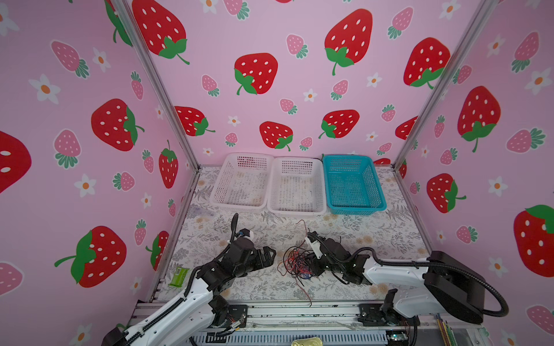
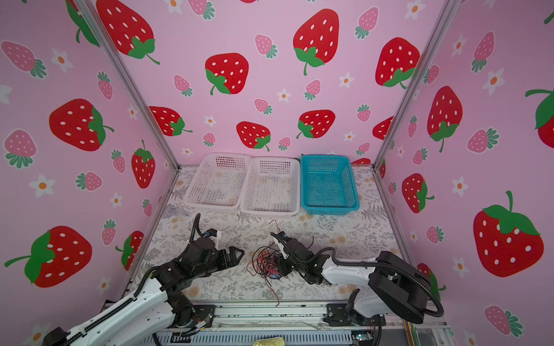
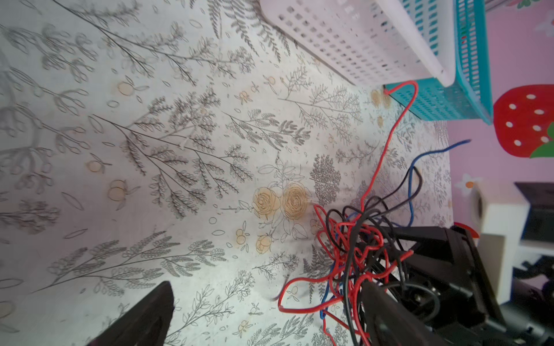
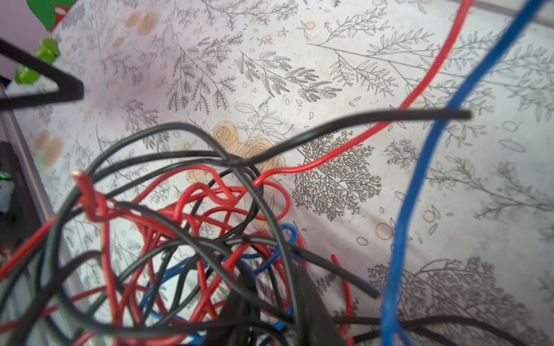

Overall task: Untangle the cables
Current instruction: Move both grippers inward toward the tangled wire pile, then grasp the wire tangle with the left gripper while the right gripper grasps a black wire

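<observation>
A knot of thin cables [image 1: 295,263] (red, black and blue, sheathed in smooth plastic and kinked into springy loops) sits on the fern-printed tablecloth [image 1: 374,239] near the front edge, between the two arms in both top views; the right gripper [image 1: 310,266] is pushed into the bundle's right side with strands draped over its black fingers, apparently to anchor the mass, though whether its jaws have pinched a wire or stand apart cannot be told through the clutter; the left gripper [image 1: 271,257] hovers just beside the tangle's left edge, jaws spread wide with nothing between them, seemingly poised to pick out a loose end; one red wire [image 1: 304,292] trails toward the metal rail [image 1: 299,311]; in the right wrist view another red strand ends in a bare copper tip [image 4: 78,174]; two white lattice baskets [image 1: 239,206] and a blue basket [image 1: 356,209] line the back wall, well apart from the wires — likely sorting bins.
</observation>
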### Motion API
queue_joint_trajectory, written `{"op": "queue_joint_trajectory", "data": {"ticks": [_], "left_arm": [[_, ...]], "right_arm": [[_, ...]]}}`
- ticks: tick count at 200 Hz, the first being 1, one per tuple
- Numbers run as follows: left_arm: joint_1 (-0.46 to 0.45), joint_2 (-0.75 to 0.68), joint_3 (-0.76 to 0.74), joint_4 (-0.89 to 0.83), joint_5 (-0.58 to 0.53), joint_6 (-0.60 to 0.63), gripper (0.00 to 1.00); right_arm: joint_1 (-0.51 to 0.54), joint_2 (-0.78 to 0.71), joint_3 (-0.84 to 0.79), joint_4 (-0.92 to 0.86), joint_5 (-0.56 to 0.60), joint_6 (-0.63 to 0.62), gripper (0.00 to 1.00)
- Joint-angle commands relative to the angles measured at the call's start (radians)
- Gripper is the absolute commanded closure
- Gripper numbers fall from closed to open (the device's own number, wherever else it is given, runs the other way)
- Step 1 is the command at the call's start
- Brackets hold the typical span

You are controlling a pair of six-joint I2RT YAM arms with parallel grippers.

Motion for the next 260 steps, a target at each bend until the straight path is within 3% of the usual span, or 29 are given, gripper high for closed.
{"op": "queue_joint_trajectory", "data": {"ticks": [1, 43, 105, 213, 249, 260], "left_arm": [[-0.030, -0.004, -0.042, 0.113, 0.078, -0.057, 0.00], [-0.065, -0.010, -0.079, 0.246, 0.143, -0.083, 0.00], [-0.104, 0.056, -0.120, 0.453, 0.213, -0.125, 0.07], [-0.126, 0.150, -0.131, 0.538, 0.190, -0.111, 0.43], [-0.131, 0.181, -0.119, 0.547, 0.194, -0.094, 0.71], [-0.131, 0.171, -0.110, 0.525, 0.184, -0.085, 0.85]], "right_arm": [[0.003, 0.010, 0.031, 0.023, -0.005, -0.021, 0.83], [-0.003, -0.040, 0.045, 0.068, -0.035, -0.057, 1.00], [-0.047, -0.065, 0.073, 0.101, -0.102, -0.061, 1.00], [-0.093, -0.093, 0.128, 0.105, -0.256, -0.047, 1.00], [-0.094, -0.131, 0.119, 0.086, -0.237, -0.050, 1.00], [-0.094, -0.152, 0.120, 0.060, -0.215, -0.058, 1.00]]}}
